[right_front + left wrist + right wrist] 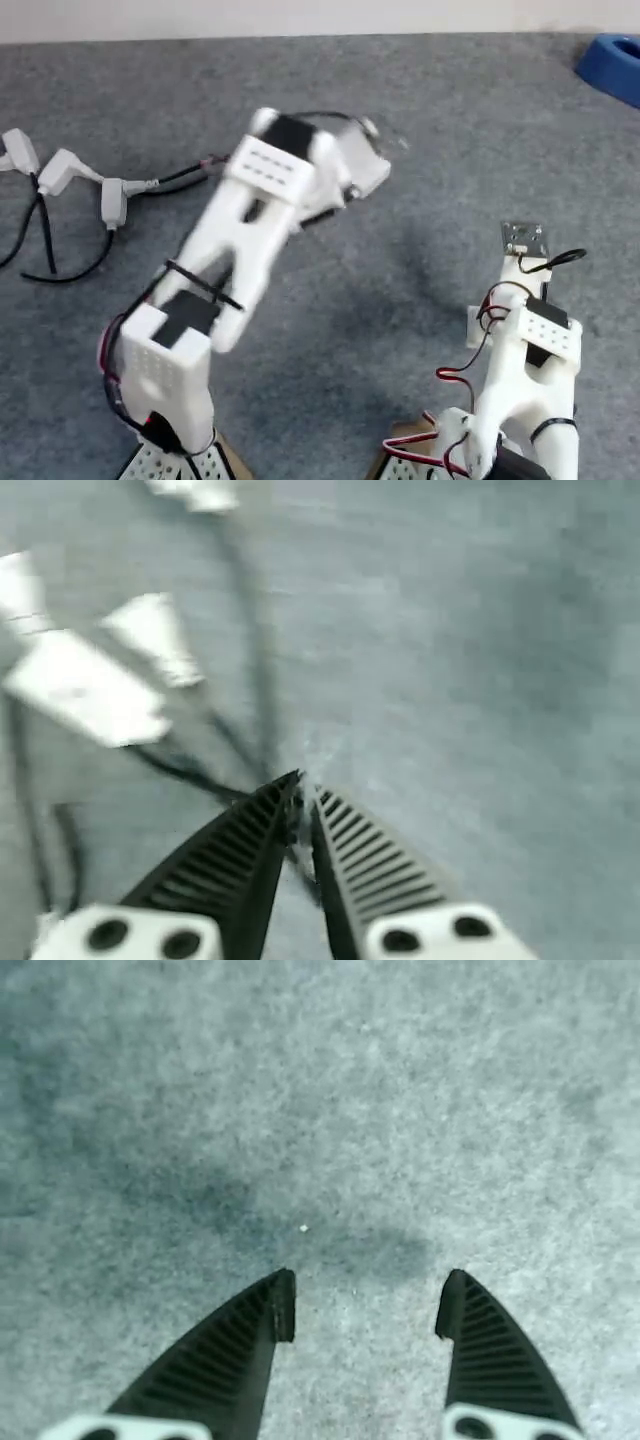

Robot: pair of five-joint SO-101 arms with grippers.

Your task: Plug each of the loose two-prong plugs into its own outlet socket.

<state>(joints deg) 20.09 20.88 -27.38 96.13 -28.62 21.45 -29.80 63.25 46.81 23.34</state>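
Three white plug pieces (pixel 60 170) on black cords (pixel 45 235) lie at the table's far left. My left gripper (pixel 297 785) is raised over the table's middle (pixel 350 165), to the right of them. Its fingers are closed to a thin gap with a black cord (pixel 262 680) running into the tips. Blurred white plug pieces (pixel 85 690) lie beyond it on the grey carpet. My right gripper (pixel 365 1305) stands open over bare carpet at the right of the table (pixel 524 240), with nothing between its fingers.
A blue container (pixel 612 62) sits at the far right corner. Grey carpet (pixel 440 150) covers the table. The two arm bases (pixel 175 440) stand at the near edge.
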